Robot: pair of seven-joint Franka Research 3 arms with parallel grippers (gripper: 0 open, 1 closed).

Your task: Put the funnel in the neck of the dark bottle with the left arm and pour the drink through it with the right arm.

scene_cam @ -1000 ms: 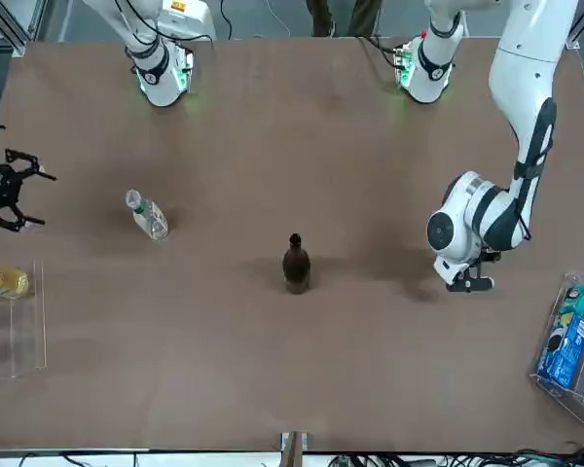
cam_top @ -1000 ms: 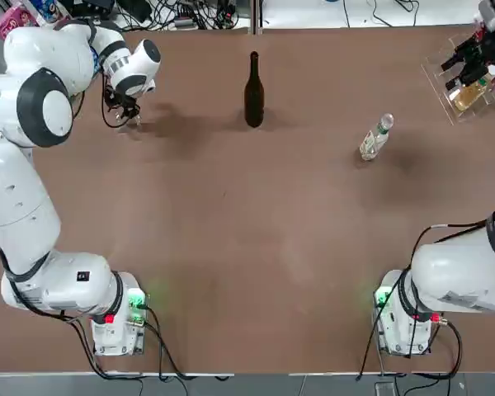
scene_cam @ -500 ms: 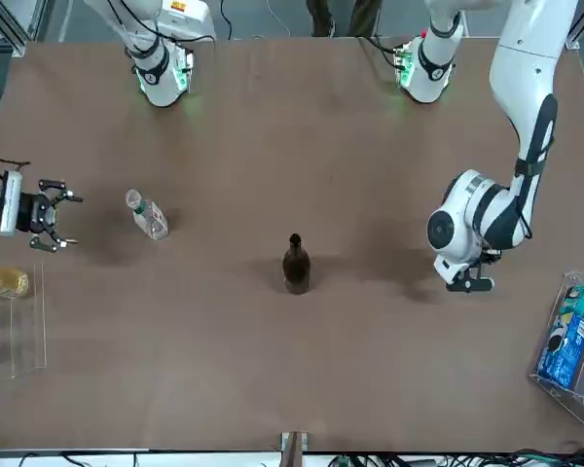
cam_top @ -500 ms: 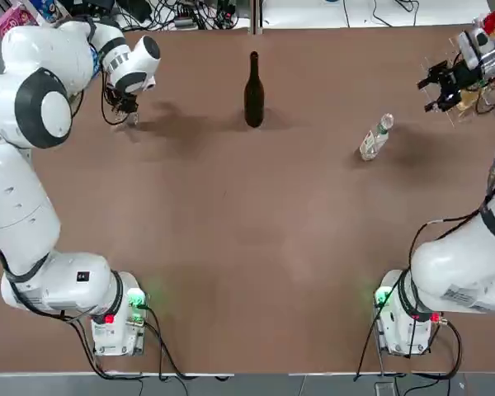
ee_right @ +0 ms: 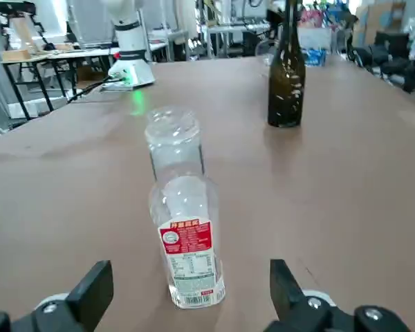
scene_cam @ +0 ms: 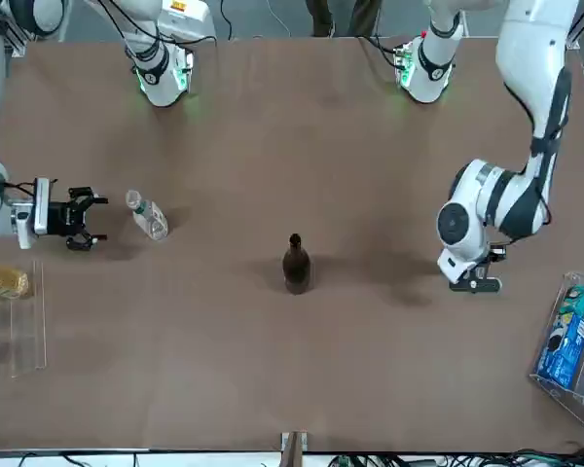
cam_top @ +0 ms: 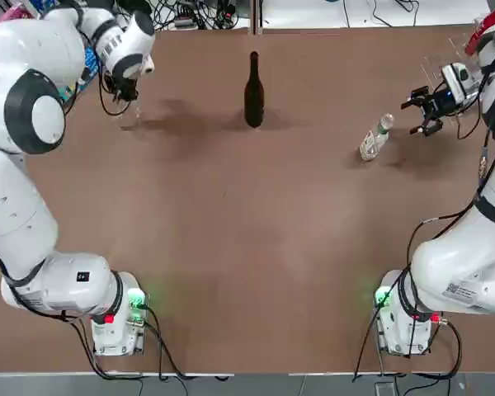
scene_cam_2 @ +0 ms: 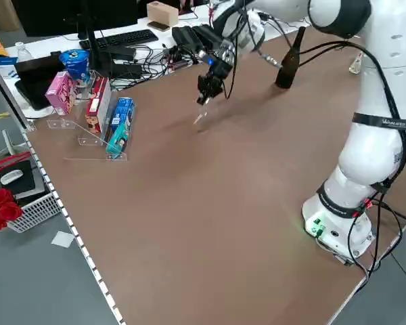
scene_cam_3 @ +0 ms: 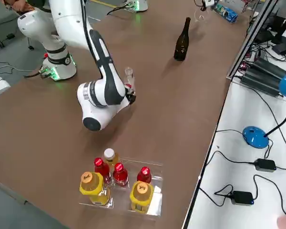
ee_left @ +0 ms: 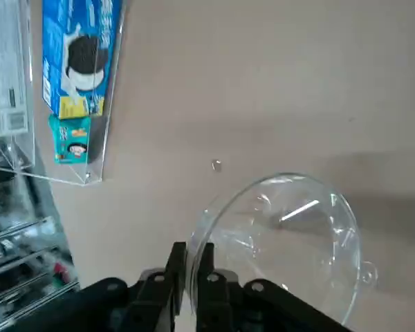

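My left gripper [cam_top: 125,94] is at the table's far left, shut on the rim of the clear funnel [ee_left: 283,235]. Its fingertips [ee_left: 174,261] pinch the thin wall, and the funnel hangs tilted just above the table. The dark bottle [cam_top: 253,89] stands upright at the far middle, well to the right of that gripper. The drink [cam_top: 375,138], a small clear plastic bottle, stands at the right. My right gripper [cam_top: 421,112] is level with it and just to its right, open and facing it. In the right wrist view the drink [ee_right: 185,214] stands ahead of the spread fingers, not touching them.
A clear rack with red and yellow bottles [scene_cam_3: 119,186] sits at the table's far right corner. A clear stand of snack boxes [scene_cam_2: 109,116] is at the far left edge. Cables and a keyboard lie beyond the far edge.
My left gripper has shut on the funnel's rim and risen slightly. My right gripper has come from the bottle rack down to just beside the drink, still open.
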